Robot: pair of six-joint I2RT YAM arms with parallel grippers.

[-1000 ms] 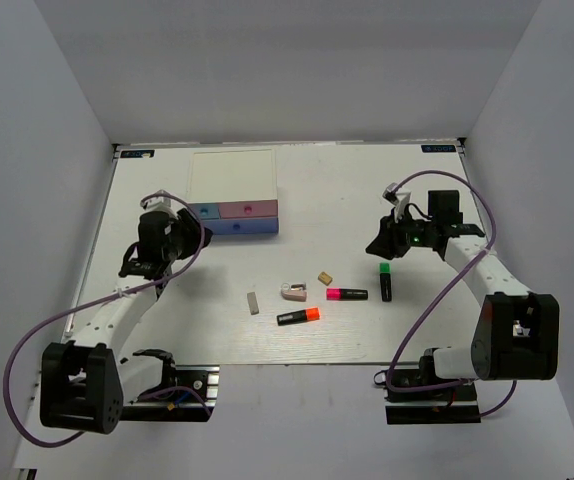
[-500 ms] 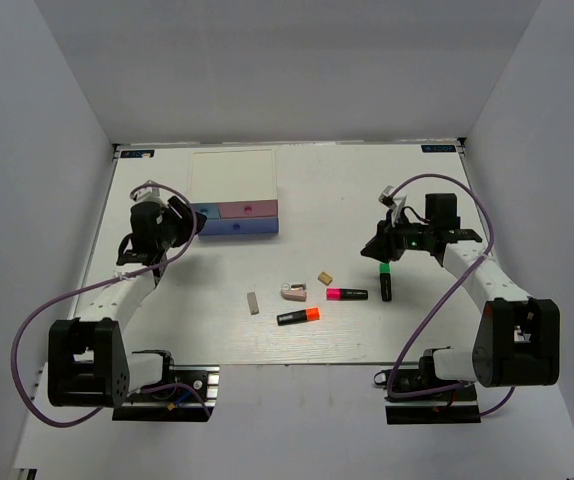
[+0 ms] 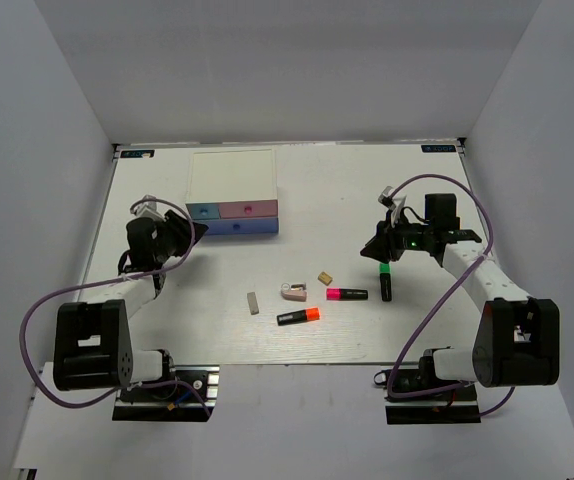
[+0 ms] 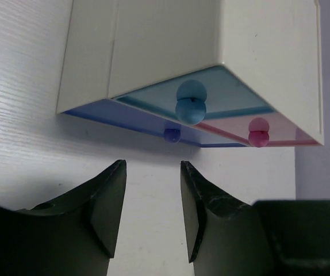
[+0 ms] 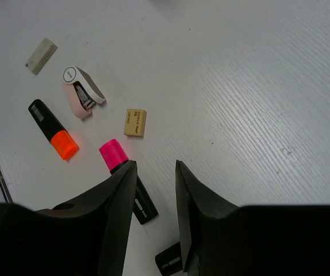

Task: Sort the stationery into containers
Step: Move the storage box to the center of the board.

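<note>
Cream-topped box [image 4: 171,40]: light-blue drawer [image 4: 228,86], pink drawer [image 4: 283,131], dark-blue drawer [image 4: 130,121], round knobs [image 4: 191,109]. Left hand [image 4: 152,201], right hand [image 5: 153,213]: fingers apart, empty.

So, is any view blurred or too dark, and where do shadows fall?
Top external: even soft light, faint shadows, all sharp. Left wrist: the drawer box is sharp and shades the table just below its fronts; the left tool is dark, little detail. Right wrist: the tan block is sharp; the right tool is nearly black.
</note>
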